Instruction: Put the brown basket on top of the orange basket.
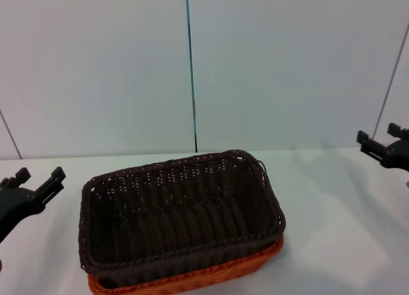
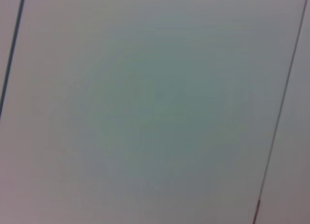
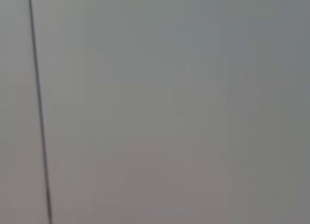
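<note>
Here brown basket (image 1: pixel 179 212) sits atop orange basket (image 1: pixel 192 279)

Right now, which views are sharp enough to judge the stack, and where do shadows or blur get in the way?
Head view: evenly lit, the brown basket sits nested on the orange basket, soft shadow on the table beside them; left gripper and right gripper hang apart at the edges. Left wrist and right wrist views: only blurred grey wall with thin seam lines, useless for the stack.
</note>
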